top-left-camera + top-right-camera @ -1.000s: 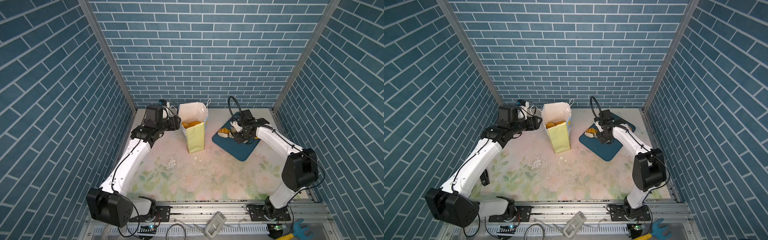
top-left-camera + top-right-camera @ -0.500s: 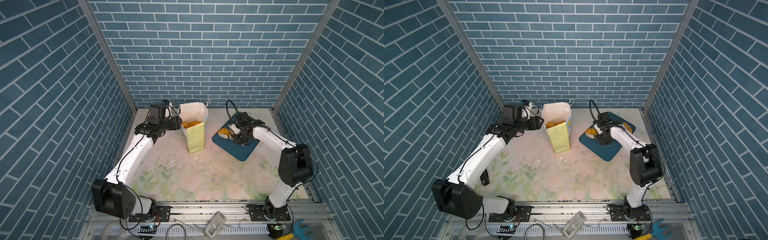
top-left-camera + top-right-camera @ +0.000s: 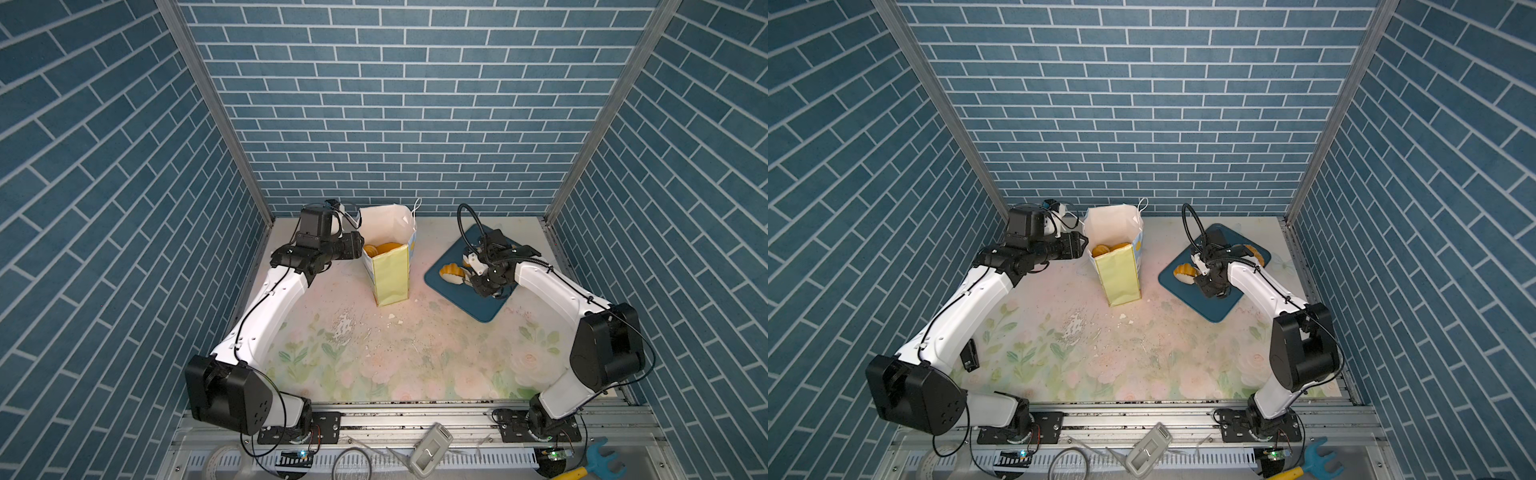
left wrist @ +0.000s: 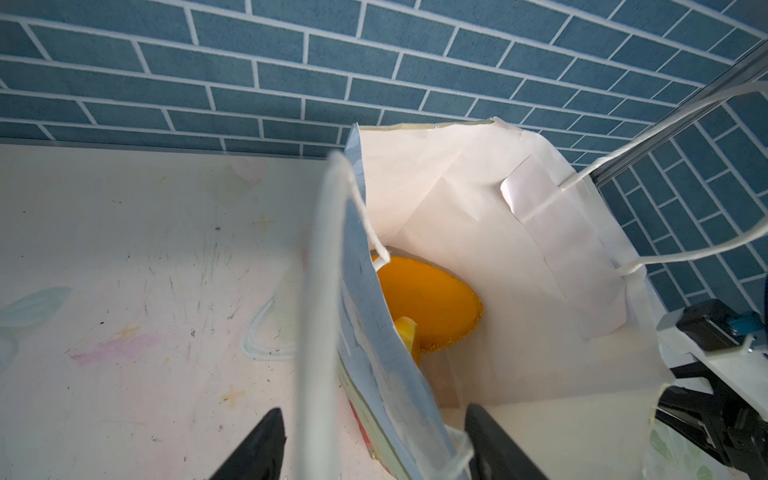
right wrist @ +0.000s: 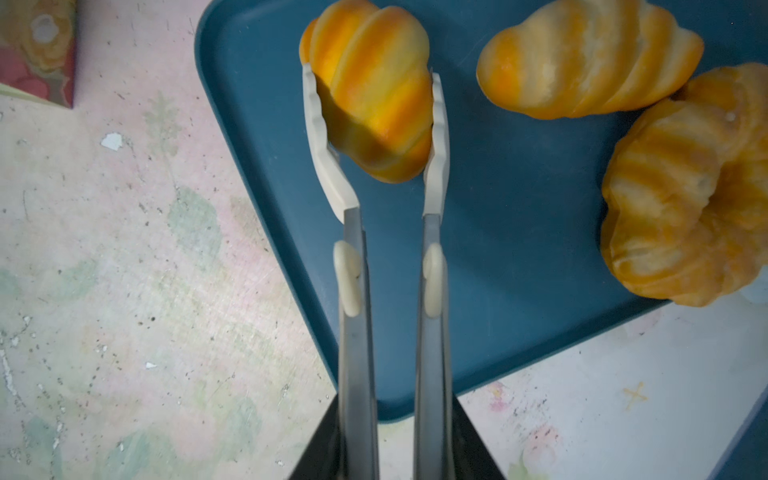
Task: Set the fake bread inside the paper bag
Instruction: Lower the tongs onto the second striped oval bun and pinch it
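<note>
So the small ridged roll (image 5: 374, 95) is pinched between the white tips of a pair of tongs (image 5: 353, 332), over the left corner of the dark blue tray (image 5: 519, 208). Can't tell whether it's actually off the tray surface or just resting on it. The right end effector (image 5: 397, 436) is clamped narrow on the tongs' metal arms, so it's gripping the tongs, not the bread directly.

Two more pieces of fake bread sit on the tray beside it: another ridged roll (image 5: 590, 62) and a ring-shaped one (image 5: 685, 199), the two touching each other.

The paper bag (image 3: 390, 278) stands upright on the bench (image 3: 374, 353), left of the tray and apart from it. Its mouth is open, and there's already some orange bread (image 4: 428, 303) down inside against the white lining.

The left end effector (image 4: 374, 432) is up at the bag's rim with its jaws spread wide. One finger is outside and one inside, so the blue side panel and a white cord handle (image 4: 316, 291) run between them, and neither finger looks pressed onto the paper.
</note>
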`<act>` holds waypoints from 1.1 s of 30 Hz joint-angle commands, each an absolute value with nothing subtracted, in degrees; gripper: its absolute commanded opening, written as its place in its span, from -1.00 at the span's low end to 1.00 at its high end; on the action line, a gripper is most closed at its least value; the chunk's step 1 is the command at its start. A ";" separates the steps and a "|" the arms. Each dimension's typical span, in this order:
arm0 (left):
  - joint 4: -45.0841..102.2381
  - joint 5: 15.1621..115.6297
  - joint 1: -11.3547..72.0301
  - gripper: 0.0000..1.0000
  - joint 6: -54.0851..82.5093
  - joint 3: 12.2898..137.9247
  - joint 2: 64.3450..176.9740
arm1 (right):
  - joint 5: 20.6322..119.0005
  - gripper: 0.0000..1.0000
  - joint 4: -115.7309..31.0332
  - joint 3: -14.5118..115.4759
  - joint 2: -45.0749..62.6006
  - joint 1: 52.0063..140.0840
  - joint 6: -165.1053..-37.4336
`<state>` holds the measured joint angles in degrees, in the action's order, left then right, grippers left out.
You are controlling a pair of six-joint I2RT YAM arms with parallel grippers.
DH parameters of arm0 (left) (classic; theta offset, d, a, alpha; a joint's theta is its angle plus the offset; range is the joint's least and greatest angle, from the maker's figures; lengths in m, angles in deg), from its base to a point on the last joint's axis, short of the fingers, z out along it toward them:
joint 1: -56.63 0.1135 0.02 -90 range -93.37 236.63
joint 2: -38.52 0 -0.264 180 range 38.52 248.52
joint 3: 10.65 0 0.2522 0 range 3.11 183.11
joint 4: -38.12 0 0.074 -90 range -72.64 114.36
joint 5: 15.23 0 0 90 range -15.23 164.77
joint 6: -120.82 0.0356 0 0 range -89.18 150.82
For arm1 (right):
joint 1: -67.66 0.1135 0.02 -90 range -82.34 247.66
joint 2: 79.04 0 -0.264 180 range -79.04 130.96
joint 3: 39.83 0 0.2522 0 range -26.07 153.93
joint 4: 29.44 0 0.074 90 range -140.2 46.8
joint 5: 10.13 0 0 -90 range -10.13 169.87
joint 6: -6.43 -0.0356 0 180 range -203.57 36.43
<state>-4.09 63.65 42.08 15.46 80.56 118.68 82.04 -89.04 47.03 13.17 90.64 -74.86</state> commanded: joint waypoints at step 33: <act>-2.98 62.99 42.05 0.40 14.56 80.27 116.82 | 82.42 -0.33 -86.69 42.14 9.92 90.78 -78.30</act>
<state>-4.02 63.15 42.08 14.79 80.54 117.50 82.28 -87.51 42.59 11.68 90.64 -77.33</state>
